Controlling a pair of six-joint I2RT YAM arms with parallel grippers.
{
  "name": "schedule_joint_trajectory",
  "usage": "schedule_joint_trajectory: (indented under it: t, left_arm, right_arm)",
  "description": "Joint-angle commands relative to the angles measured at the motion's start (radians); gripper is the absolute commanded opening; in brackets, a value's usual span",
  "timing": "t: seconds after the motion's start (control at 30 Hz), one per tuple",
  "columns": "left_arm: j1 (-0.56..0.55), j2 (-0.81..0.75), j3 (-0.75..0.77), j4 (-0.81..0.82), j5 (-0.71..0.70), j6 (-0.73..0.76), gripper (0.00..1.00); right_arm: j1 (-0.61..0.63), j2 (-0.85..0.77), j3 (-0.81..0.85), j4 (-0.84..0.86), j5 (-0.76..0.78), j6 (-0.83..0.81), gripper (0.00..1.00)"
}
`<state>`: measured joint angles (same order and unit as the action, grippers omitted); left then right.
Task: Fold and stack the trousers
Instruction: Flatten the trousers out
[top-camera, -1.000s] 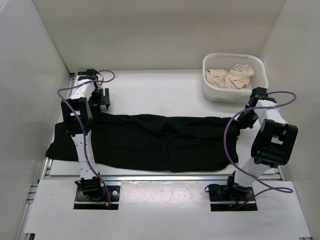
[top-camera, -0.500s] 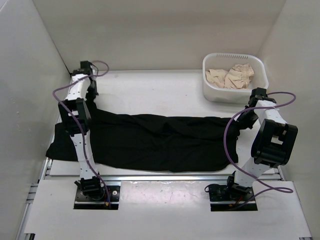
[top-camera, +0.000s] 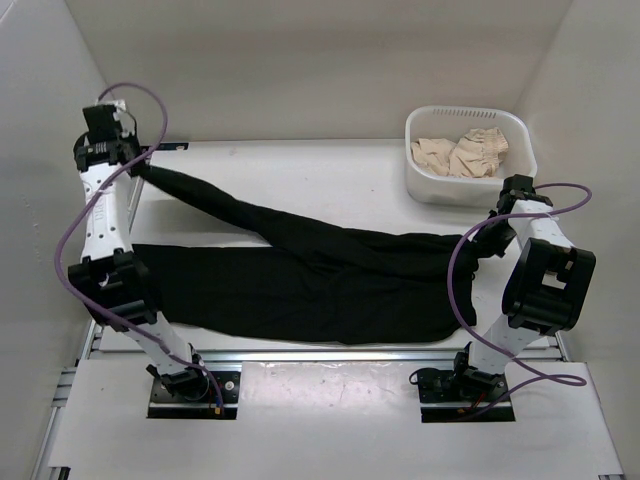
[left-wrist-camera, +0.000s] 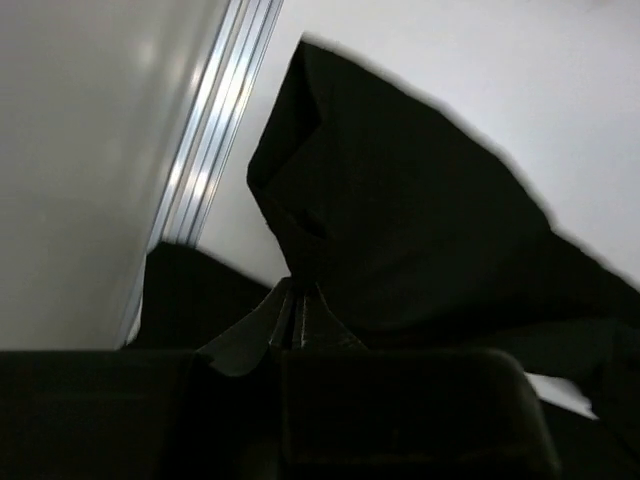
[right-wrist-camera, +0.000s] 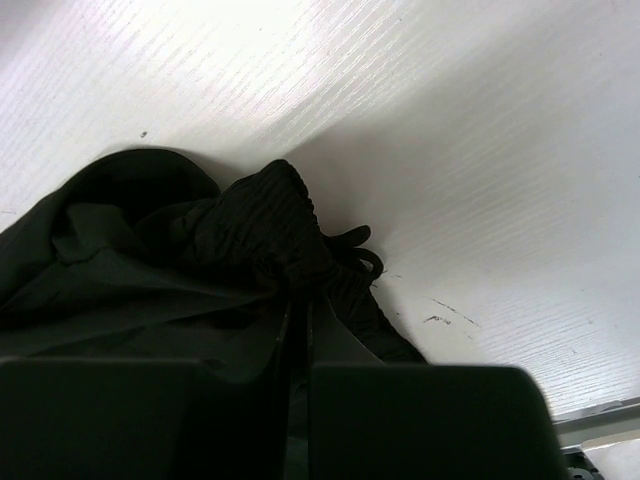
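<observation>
From above, the trousers (top-camera: 330, 285) lie across the table (top-camera: 300, 170), my left gripper (top-camera: 133, 166) pinching one leg end up at the far left corner and my right gripper (top-camera: 487, 238) down at the waist end (near the basket (top-camera: 445, 188)). Left wrist: jaws closed on black cloth. Right wrist: jaws closed on the bunched waistband, resting on the table.

Your left pincer (top-camera: 133, 163), open beside the trousers (top-camera: 330, 285) a second ago, now clamps one leg end and sits raised at the far-left corner. That leg now stretches diagonally up toward it instead of lying flat on the surface (top-camera: 320, 175).
</observation>
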<state>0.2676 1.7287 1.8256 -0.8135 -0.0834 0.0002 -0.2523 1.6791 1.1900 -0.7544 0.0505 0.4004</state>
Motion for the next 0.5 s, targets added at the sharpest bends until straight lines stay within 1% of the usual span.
schedule_joint_trajectory:
  t: [0.0, 0.13, 0.2, 0.27, 0.33, 0.4, 0.43, 0.47]
  left_arm:
    - [0.096, 0.054, -0.147, -0.027, 0.005, 0.0, 0.14]
    - [0.139, 0.075, -0.233, -0.018, -0.006, 0.0, 0.14]
    - [0.156, 0.075, -0.262, -0.007, 0.004, 0.0, 0.14]
    - [0.17, 0.075, -0.324, -0.007, 0.017, 0.0, 0.14]
    - [0.188, 0.087, -0.389, 0.002, -0.039, 0.0, 0.14]
    - [0.2, 0.127, -0.4, 0.002, -0.062, 0.0, 0.34]
    - [0.2, 0.138, -0.4, 0.002, -0.071, 0.0, 0.42]
    - [0.2, 0.138, -0.4, 0.002, -0.081, 0.0, 0.57]
  right_arm:
    - [0.001, 0.004, 0.036, -0.005, -0.012, -0.002, 0.0]
    - [-0.008, 0.022, 0.046, -0.005, -0.012, -0.002, 0.0]
    - [-0.008, 0.022, 0.057, -0.005, -0.012, -0.002, 0.0]
    - [-0.008, 0.022, 0.057, -0.005, -0.012, -0.002, 0.0]
    - [-0.008, 0.022, 0.057, -0.005, -0.012, -0.002, 0.0]
    - [-0.008, 0.031, 0.057, -0.005, -0.012, -0.002, 0.0]
    - [-0.008, 0.031, 0.057, -0.005, -0.012, -0.002, 0.0]
    - [-0.008, 0.04, 0.068, -0.005, -0.012, -0.002, 0.0]
